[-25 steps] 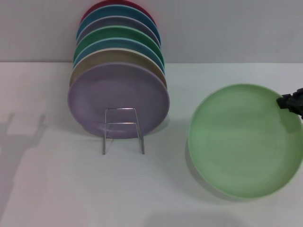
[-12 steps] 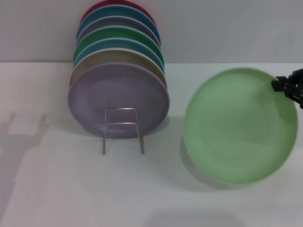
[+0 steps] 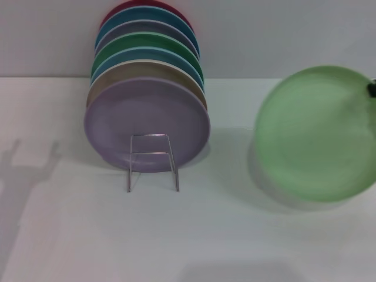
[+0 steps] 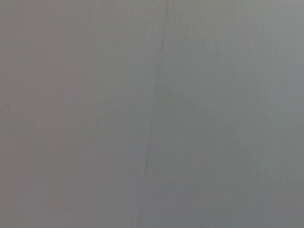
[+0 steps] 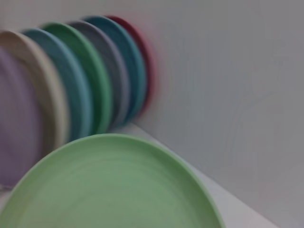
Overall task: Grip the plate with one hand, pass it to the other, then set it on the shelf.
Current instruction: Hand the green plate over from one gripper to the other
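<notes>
**Head view: mint plate up in the air at 3 o'clock, right arm has it**

Head view shows the plate (image 3: 317, 134) lifted and tilted face-on toward the camera, off the table (image 3: 117, 235), w/ its shadow on the surface below. It hangs well apart from the shelf (image 3: 153, 161), which sits at about 9 o'clock from it, front loop bare, w/ a lilac plate (image 3: 147, 117) leaning just behind the loop and a row of coloured plates stacked back from there.

Right gripper (image 3: 372, 89) is only a dark sliver at the plate's 2 o'clock rim, at the frame edge. By the look of it the jaws are pinching that rim, since nothing else holds the plate up, but the jaws themselves aren't visible.

Right wrist view: the plate's rim fills the near field, the row of plates beyond it.

Left gripper isn't in any pic; left wrist view shows just blank grey, so can't tell its jaws.

Key relation, I'd say: the plate's free rim, round 9 o'clock, faces the robot's left side, so the left arm would need to come in there for the handover. Pass not yet done.
</notes>
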Robot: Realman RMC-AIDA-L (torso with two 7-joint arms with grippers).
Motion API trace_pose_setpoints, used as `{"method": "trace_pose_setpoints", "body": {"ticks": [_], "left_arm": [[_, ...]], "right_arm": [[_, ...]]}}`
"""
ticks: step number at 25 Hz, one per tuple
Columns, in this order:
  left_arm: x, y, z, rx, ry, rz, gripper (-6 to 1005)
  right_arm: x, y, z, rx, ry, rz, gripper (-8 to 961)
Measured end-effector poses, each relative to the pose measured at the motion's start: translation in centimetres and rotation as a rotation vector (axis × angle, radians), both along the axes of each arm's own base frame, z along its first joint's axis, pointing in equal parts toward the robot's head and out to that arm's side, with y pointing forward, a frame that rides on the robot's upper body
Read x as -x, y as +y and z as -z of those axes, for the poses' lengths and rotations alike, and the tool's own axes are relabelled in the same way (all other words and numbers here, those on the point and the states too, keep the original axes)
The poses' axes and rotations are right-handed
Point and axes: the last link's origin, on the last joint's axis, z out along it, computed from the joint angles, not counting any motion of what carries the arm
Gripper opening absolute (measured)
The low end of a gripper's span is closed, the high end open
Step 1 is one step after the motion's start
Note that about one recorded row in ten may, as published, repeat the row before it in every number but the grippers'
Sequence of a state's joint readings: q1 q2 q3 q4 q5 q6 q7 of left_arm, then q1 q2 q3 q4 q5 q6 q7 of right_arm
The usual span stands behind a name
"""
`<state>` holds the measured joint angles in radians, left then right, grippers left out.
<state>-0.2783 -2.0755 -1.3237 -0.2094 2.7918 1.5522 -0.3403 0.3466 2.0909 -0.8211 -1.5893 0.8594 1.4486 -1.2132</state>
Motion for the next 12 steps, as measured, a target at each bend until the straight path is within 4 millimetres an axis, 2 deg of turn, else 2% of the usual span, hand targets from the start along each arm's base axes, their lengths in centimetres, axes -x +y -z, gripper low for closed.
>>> {"method": "trace_pose_setpoints", "body": {"ticks": [7, 12], "left_arm": [[-0.2, 0.3, 0.0, 0.001, 0.000, 0.006, 869], [-0.3, 0.4, 0.0, 0.001, 0.000, 0.010, 869]], "right_arm": [[0.5, 0.8, -2.1, -0.131, -0.161, 0.067, 17], [2.4, 1.7, -2.4, -0.217, -0.303, 0.054, 17]]}}
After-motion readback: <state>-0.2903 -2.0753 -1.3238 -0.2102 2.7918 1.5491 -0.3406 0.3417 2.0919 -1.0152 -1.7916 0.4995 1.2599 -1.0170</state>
